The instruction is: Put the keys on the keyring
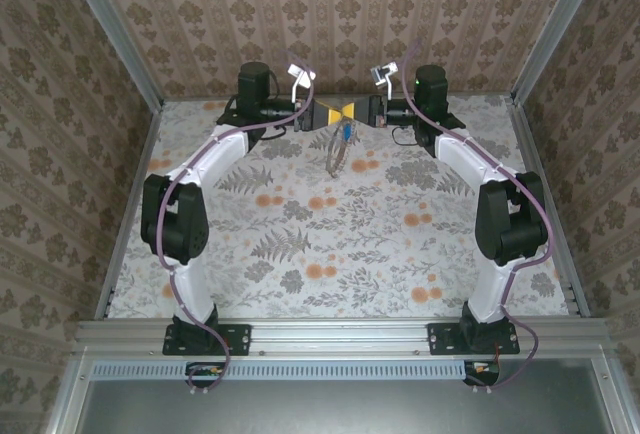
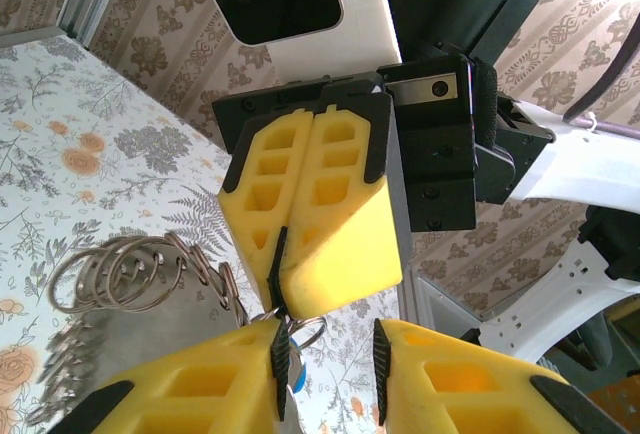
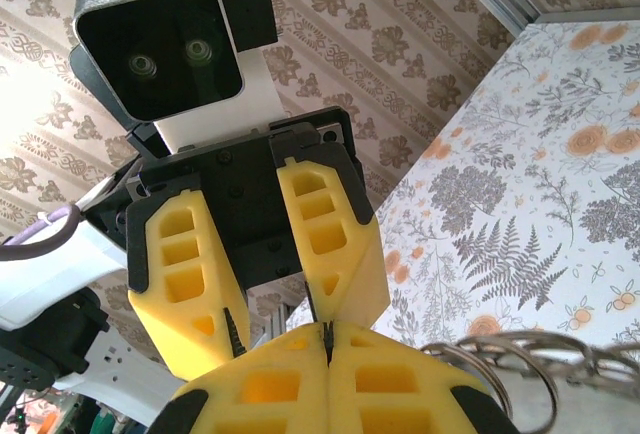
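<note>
Both arms are raised at the far end of the bench [image 1: 300, 244], tips meeting nose to nose in mid-air.

Right pincer [image 2: 280, 296]: fingers pressed together. The keyring [image 1: 335, 157] hangs off the bench just below the meeting point. From the right wrist its coils come out right beside that arm's own closed tips, so I judge it clamped on the keyring.

Left pincer [image 3: 275, 329]: fingers apart, a clear gap, nothing seen spanning it.

The keys [image 2: 295, 374]: the blue head sits in that gap, against the inner face of one left finger and just under the right pincer's tip. A small silvery ring sits just above it. I cannot tell whether the key is already threaded or only hanging close.

The keyring's coils fan out to the side in the left wrist view, clear of the bench.

Step in hand, as I judge it: a handover in mid-air, with the right arm holding the keyring and the left about to take it. The task looks mid-way and is not confirmed done.

The next move calls for the left pincer to close on the hanging keyring at the meeting point. The right must hold firm until then, then let go. The risk is the key slipping out of the open gap and dropping.
</note>
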